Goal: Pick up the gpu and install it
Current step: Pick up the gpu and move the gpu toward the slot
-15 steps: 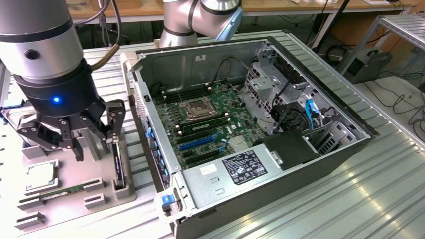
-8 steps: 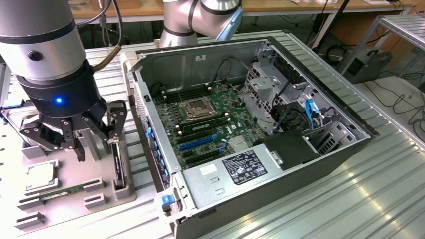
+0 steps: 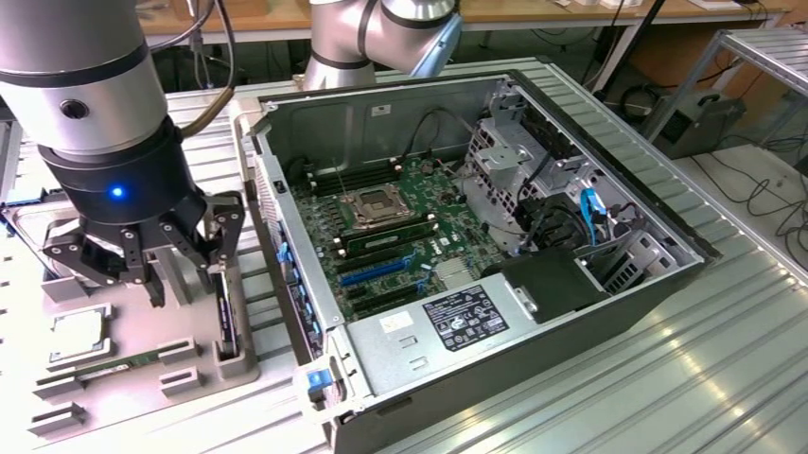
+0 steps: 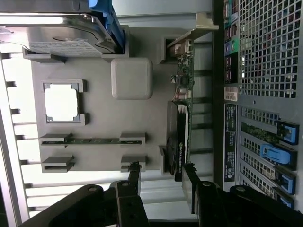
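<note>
The gpu [image 3: 225,320] stands on its edge in a slot of the grey parts tray [image 3: 165,383], on the exterior view's left, beside the open computer case [image 3: 505,312]. In the wrist view the gpu [image 4: 179,137] shows a green board edge and a black cooler. My gripper [image 3: 177,270] hangs just above the tray and over the gpu's far end. The gripper [image 4: 162,177] is open, its black fingers [image 4: 134,174] spread and holding nothing. One end of the gpu lies between them, close to one finger and not gripped.
The tray also holds a square processor [image 4: 61,101], a narrow memory stick [image 4: 92,140], a silver hard drive [image 4: 61,35] and a pale block [image 4: 131,78]. Inside the case, the motherboard [image 3: 378,241] has blue card slots [image 3: 373,270]. The case's rear wall [image 4: 265,47] stands right beside the gpu.
</note>
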Action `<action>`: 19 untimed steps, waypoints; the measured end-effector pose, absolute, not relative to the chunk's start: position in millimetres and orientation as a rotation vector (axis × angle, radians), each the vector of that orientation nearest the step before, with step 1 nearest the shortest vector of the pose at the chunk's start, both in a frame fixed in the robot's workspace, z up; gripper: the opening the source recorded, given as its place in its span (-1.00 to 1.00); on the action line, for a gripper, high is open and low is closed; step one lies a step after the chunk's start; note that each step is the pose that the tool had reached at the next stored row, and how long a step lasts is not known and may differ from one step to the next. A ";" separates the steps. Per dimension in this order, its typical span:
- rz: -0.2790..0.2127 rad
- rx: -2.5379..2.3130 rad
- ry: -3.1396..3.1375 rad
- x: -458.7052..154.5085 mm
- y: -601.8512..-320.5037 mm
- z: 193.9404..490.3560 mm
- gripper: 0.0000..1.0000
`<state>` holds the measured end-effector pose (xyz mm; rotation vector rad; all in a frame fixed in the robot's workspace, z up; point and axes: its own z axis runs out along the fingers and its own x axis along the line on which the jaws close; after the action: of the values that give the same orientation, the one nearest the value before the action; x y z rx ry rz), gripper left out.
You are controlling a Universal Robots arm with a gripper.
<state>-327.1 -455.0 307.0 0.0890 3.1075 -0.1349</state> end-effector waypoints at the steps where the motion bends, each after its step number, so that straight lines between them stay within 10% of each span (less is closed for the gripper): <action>1: -0.135 0.089 3.107 -326.8 -455.0 306.7 -0.04; 19: -0.135 0.089 3.107 -321.2 -455.0 303.0 -0.04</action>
<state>-321.2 -455.0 303.0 0.0890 3.1075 -0.1348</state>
